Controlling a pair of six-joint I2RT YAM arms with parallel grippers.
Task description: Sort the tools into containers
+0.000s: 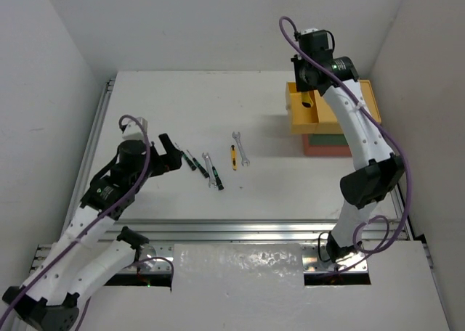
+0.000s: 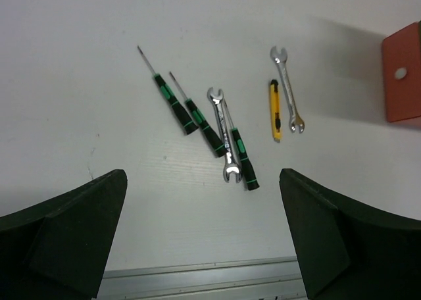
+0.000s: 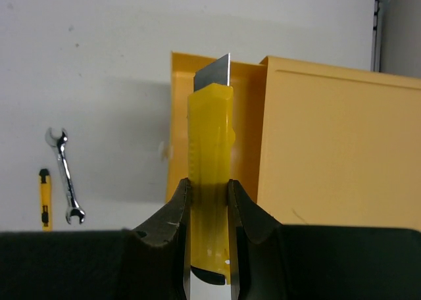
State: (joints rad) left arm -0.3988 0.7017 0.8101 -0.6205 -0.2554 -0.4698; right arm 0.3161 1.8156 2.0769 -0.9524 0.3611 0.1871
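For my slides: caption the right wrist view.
Right claw grips yellow utility knife, blade out, facing the yellow tray.

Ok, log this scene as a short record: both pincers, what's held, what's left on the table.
right pincer: shut on yellow knife, blade out, above the yellow tray
left pincer: open, empty, above the table
on table: three screwdrivers, two wrenches, a second knife
contact: one wrench lies against a screwdriver
stack: yellow tray on top, green tray, red tray at the bottom
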